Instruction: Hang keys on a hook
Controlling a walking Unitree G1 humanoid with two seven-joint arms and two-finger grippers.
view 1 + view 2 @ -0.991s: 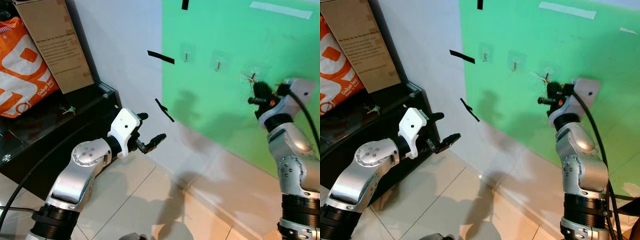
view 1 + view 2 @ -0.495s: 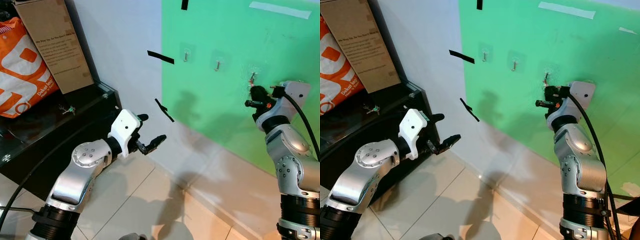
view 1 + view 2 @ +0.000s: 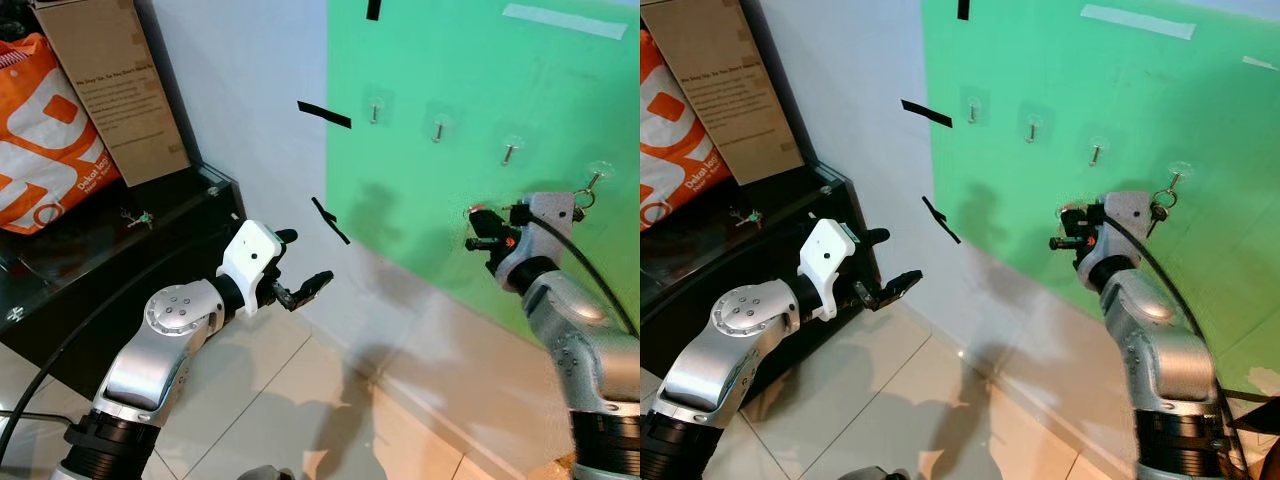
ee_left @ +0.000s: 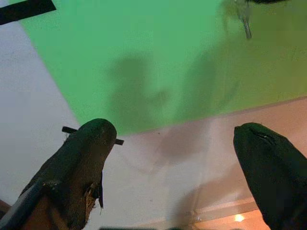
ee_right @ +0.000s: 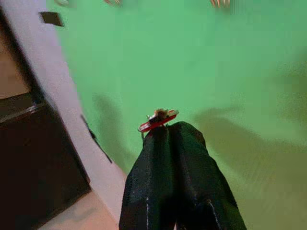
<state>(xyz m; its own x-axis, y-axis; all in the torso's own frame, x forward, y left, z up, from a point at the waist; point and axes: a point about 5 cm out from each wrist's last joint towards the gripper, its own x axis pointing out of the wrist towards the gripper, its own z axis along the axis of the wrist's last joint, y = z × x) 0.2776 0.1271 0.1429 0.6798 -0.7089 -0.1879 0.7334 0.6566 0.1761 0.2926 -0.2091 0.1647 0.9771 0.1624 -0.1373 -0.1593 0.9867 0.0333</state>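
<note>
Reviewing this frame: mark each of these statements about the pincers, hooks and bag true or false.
1. The left pincer has its fingers apart. True.
2. The right pincer is spread wide. False: its fingers are pressed together, with a small red item at their tips.
3. Four hooks sit in a row on the green panel. True.
4. The orange bag lies on the floor tiles. False: it stands on the dark cabinet, beside a cardboard box.
5. The left pincer touches a hook. False: it is low, well clear of them.
</note>
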